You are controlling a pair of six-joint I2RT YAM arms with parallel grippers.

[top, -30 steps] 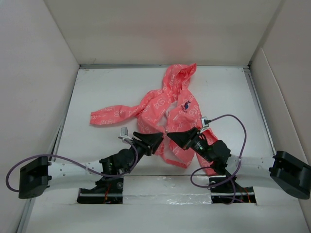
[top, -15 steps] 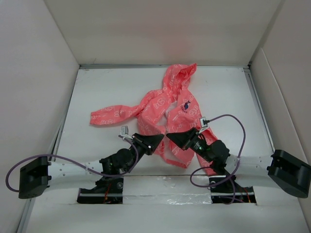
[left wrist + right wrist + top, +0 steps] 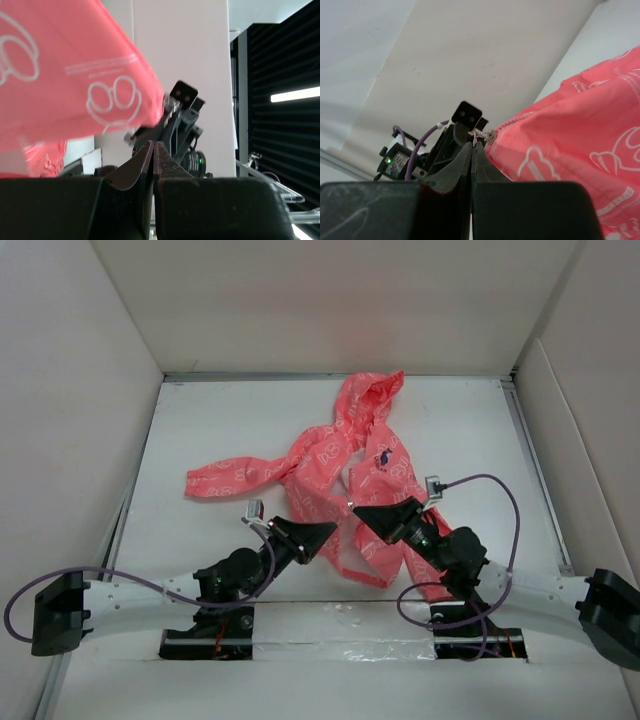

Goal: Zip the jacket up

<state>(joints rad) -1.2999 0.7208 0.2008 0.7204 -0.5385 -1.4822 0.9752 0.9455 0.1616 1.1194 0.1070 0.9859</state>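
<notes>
Counter (image 3: 200, 420): white, walled in by pale panels on three sides; both arm bases sit at its near edge.
Jacket (image 3: 330, 455): coral-pink with a pale print, lying in the middle of the counter. The hood (image 3: 370, 390) points to the far wall, one sleeve (image 3: 230, 475) is stretched out to the left, and the front is unzipped, with the lower panels rumpled between the two hands.
Left arm (image 3: 150, 585): lies low along the near edge, then bends and reaches inward and to the right toward the jacket's lower front.
Right arm (image 3: 520, 585): mirrors it, low along the near edge, forearm angled inward and to the left over the jacket's right side, with a purple cable (image 3: 500, 500) looping above it.
Left hand (image 3: 330, 530): fingers pressed tight together, closed just short of the jacket's lower front edge; in the wrist view the fabric hangs clear of the tips.
Right hand (image 3: 358, 510): fingers clenched, tips just beside the left hand's, pinching the zipper pull.
Zipper pull (image 3: 490, 136): small metal piece right at the right hand's tips.
Logo (image 3: 383, 455): small dark mark on the chest, beyond the right hand.
</notes>
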